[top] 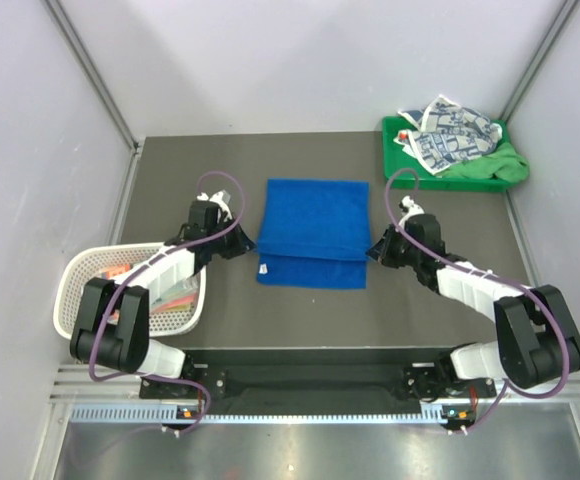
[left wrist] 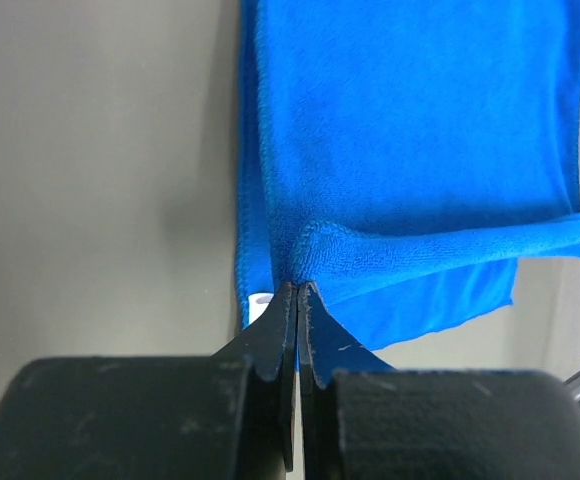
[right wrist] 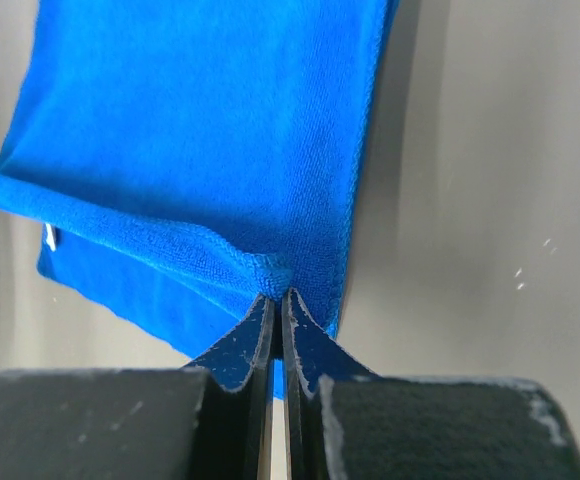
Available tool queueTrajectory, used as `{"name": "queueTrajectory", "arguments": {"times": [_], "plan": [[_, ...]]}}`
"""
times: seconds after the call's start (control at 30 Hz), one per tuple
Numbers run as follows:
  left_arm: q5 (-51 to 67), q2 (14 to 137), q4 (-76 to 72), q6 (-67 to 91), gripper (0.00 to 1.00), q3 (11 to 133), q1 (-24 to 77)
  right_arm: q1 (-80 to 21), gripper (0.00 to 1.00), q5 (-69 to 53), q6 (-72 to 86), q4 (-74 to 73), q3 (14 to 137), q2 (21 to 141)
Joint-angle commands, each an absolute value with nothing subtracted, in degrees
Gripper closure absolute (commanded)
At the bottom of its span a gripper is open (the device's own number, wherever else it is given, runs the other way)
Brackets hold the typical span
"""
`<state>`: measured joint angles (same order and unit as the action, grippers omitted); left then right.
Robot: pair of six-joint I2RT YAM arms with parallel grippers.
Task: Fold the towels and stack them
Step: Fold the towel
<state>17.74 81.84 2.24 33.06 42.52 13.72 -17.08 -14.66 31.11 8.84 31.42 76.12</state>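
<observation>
Blue towel (top: 313,225) fold inside closed left gripper (left wrist: 298,288) and right gripper (right wrist: 275,295)

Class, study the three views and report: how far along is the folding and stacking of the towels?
Done: no folded stack shows yet. In hand: the blue towel lies spread mid-table, with the left gripper and right gripper each shut on a side edge and a raised crease running between them, apparently mid-fold. Left: the printed towel and green towel lie crumpled in the green tray, unfolded.

Towel (top: 312,230) lies centre; basket (top: 66,290) left, tray (top: 390,150) far right (towels (top: 450,135) inside).
</observation>
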Motion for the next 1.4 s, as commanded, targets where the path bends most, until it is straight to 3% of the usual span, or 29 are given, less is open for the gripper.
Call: {"name": "queueTrajectory", "arguments": {"times": [0.0, 0.3, 0.7, 1.03, 1.17, 1.37], "plan": [[16.7, 79.7, -1.4, 33.2, 1.00, 40.6, 13.8, -18.6, 1.00, -13.5, 31.5, 12.7, 30.1, 74.4], [16.9, 81.0, -1.9, 33.2, 1.00, 39.5, 14.2, -19.1, 1.00, -13.7, 32.4, 16.3, 27.9, 77.6], [15.6, 77.8, 1.2, 32.5, 1.00, 39.2, 14.2, -19.9, 1.00, -12.7, 32.0, 13.7, 28.0, 72.9], [17.8, 78.7, -6.3, 34.1, 0.76, 31.0, 14.9, -20.4, 0.80, -14.9, 34.4, 23.3, 19.7, 76.3], [18.2, 76.0, -6.3, 34.9, 0.69, 29.3, 15.0, -20.7, 0.65, -14.8, 34.5, 23.1, 17.4, 73.7], [18.0, 70.5, -2.6, 35.3, 0.70, 30.1, 15.0, -20.8, 0.60, -14.0, 34.3, 19.3, 16.7, 67.5]]}}
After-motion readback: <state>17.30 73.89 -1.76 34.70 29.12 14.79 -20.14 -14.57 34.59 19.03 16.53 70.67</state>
